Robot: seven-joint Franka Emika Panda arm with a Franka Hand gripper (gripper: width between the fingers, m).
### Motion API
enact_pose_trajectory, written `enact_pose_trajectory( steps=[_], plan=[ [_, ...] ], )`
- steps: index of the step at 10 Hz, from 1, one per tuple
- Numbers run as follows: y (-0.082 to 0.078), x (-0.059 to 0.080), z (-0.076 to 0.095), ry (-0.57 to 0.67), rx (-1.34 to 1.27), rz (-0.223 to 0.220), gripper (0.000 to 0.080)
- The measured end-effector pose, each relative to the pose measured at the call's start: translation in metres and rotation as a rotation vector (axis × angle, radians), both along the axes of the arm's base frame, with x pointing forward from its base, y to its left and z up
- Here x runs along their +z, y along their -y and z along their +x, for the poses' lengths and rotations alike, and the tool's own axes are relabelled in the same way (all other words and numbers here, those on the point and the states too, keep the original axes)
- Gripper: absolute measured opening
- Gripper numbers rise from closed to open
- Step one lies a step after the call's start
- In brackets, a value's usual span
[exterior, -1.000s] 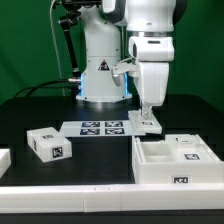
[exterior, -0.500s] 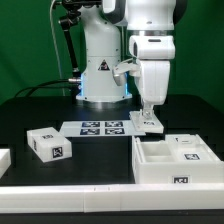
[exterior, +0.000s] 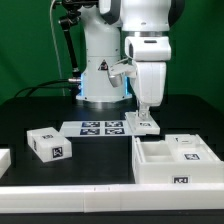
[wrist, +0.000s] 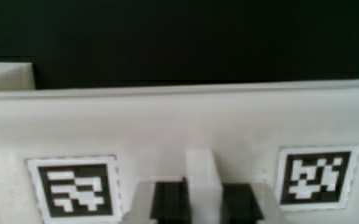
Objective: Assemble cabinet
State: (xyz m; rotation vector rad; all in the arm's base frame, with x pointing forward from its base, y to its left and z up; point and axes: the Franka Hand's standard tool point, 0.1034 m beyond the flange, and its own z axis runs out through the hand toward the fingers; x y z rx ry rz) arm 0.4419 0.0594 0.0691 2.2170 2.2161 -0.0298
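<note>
The cabinet (exterior: pixel 158 170), a large white open box with inner compartments and a tag on its front, lies at the front on the exterior view's right. My gripper (exterior: pixel 146 110) is behind it, pointing down, shut on a flat white tagged panel (exterior: pixel 140 124). I cannot tell whether the panel rests on the table. In the wrist view the gripper (wrist: pixel 199 197) has its dark fingers (wrist: pixel 163 202) on either side of a raised rib on that panel (wrist: pixel 176 120), between two square tags.
The marker board (exterior: pixel 95 127) lies just to the exterior view's left of the held panel. A small white tagged box (exterior: pixel 48 144) sits at the front left. Another white piece (exterior: pixel 4 158) shows at the left edge. The robot base (exterior: pixel 100 70) stands behind.
My gripper and the white panel have shifted slightly toward the exterior view's left. Nothing else has moved.
</note>
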Motion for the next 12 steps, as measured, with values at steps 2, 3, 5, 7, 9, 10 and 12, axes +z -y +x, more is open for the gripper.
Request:
enact_pose_trajectory(
  steps=[2,3,5,7,9,10,12],
  plan=[
    [-0.0024,0.0009,0.0054,-0.006,-0.005,-0.003,0.0068],
    [-0.0042,0.0002,0.0081,-0.007,-0.010,-0.001,0.0068],
    [-0.0040,-0.0017,0.0093,-0.011,-0.012,0.000,0.0068],
    [-0.0035,-0.0018,0.0093,-0.011,-0.012,0.000,0.0068],
    [-0.0005,-0.0027,0.0098,-0.010,-0.008,0.005,0.0068],
    [-0.0004,-0.0029,0.0097,-0.011,-0.008,0.005,0.0068],
    [0.0001,-0.0062,0.0110,-0.017,-0.022,0.012,0.0068]
  ],
)
